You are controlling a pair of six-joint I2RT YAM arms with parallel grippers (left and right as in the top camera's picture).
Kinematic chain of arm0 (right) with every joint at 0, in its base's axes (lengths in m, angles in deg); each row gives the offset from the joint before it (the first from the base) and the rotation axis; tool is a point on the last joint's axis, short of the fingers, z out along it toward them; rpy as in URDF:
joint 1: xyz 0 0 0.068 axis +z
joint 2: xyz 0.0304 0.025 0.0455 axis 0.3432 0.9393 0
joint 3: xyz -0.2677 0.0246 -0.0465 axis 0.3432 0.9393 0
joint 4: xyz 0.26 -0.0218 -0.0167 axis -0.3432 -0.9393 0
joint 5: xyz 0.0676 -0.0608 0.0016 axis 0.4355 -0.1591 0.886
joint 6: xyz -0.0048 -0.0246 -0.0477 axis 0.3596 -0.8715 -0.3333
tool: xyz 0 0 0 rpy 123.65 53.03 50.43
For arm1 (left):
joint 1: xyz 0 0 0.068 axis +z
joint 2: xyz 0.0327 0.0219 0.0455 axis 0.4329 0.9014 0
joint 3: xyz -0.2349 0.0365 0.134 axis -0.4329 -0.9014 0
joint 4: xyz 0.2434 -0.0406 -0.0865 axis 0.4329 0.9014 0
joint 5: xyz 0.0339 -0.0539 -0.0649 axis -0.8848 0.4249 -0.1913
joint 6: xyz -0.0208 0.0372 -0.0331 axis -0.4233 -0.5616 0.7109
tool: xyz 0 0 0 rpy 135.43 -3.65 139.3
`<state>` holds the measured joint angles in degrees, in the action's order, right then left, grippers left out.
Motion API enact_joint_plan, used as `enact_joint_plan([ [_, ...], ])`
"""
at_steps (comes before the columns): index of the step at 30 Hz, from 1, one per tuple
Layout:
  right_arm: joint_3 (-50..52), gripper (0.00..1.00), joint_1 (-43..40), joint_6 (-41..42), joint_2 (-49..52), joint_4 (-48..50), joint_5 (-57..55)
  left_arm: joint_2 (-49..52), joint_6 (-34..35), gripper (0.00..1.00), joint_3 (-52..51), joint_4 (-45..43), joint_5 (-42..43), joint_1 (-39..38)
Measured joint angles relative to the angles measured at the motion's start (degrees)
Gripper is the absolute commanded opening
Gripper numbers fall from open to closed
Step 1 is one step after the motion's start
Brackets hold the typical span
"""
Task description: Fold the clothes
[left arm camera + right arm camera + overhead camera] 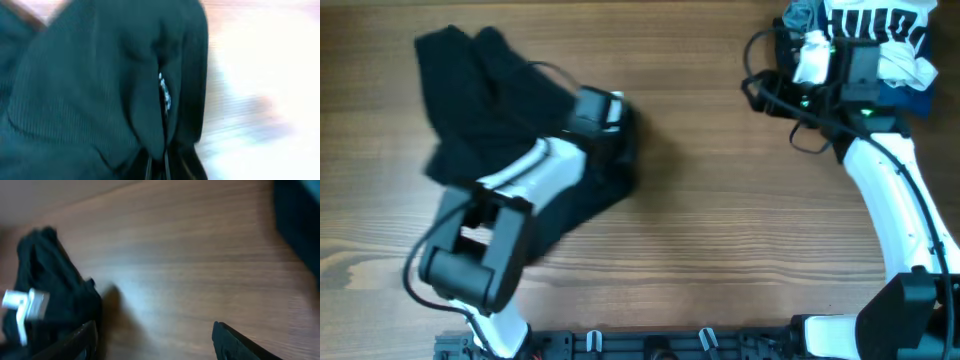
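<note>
The black garment [480, 90] lies crumpled on the left half of the wooden table. My left gripper [612, 112] is over its right edge. In the left wrist view, dark fabric [90, 90] fills the left and middle of the frame and a fold of it runs down between my fingers [157, 169], which are shut on it. My right gripper [782, 62] is at the far right back of the table, far from the garment. In the right wrist view, its fingers [155, 332] are open and empty over bare wood, and the garment [50, 285] shows at the far left.
A white-and-navy lettered garment [880, 22] lies at the back right corner with a blue cloth [912, 92] beside it. A dark blue shape [300, 225] shows at the right wrist view's upper right. Black cables [760, 90] loop by the right arm.
</note>
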<state>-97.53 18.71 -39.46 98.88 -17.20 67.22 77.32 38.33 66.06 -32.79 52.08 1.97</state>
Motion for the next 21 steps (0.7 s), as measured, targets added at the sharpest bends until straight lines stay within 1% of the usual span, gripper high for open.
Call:
enact_joint_plan([
  [1,0.00,0.74,-1.18,0.59,0.00,0.24,0.42,0.00,0.66,0.25,-0.22,-3.89,0.33,-2.60],
  [2,0.00,0.74,-2.97,1.22,0.00,0.50,1.09,0.07,1.70,0.58,-0.24,-8.74,0.61,-5.29],
  [3,0.00,0.74,-4.83,1.57,0.00,0.57,1.77,0.07,2.43,1.00,-0.20,-13.51,0.90,-7.58],
  [5,-0.02,0.74,-7.67,2.14,0.00,0.74,3.63,0.04,3.02,1.00,-0.09,-19.21,1.53,-10.58],
  [6,-0.02,0.74,-8.83,2.38,0.00,0.76,4.57,0.04,3.26,1.00,0.00,-19.78,1.92,-11.21],
  [9,-0.02,0.74,-10.01,2.38,0.00,0.76,6.54,-0.48,4.92,1.00,1.03,-15.19,2.23,-9.60],
  [11,-0.02,0.73,-9.97,2.38,0.00,0.63,8.22,-4.04,5.92,1.00,2.49,-7.23,2.32,-4.72],
  [12,-0.02,0.73,-9.86,2.29,0.00,0.59,8.61,-6.08,6.12,1.00,2.99,-5.31,2.21,-2.47],
  [13,-0.04,0.73,-9.46,2.12,0.00,0.04,9.81,-9.77,6.16,1.00,3.80,-0.13,2.32,1.20],
  [15,-0.07,0.73,-7.04,1.20,0.02,-1.46,10.08,-16.11,5.88,1.00,4.39,6.08,2.19,7.65],
  [17,-0.09,0.73,-1.99,0.76,0.02,-2.51,9.27,-22.08,4.17,1.00,5.31,14.38,1.99,16.50],
  [19,-0.09,0.73,3.32,0.57,0.07,-2.78,7.13,-23.34,2.14,1.00,5.66,18.60,1.92,21.70],
  [21,-0.09,0.71,10.95,0.50,0.42,-2.75,2.08,-22.49,-0.28,1.00,5.62,23.74,1.86,26.60],
])
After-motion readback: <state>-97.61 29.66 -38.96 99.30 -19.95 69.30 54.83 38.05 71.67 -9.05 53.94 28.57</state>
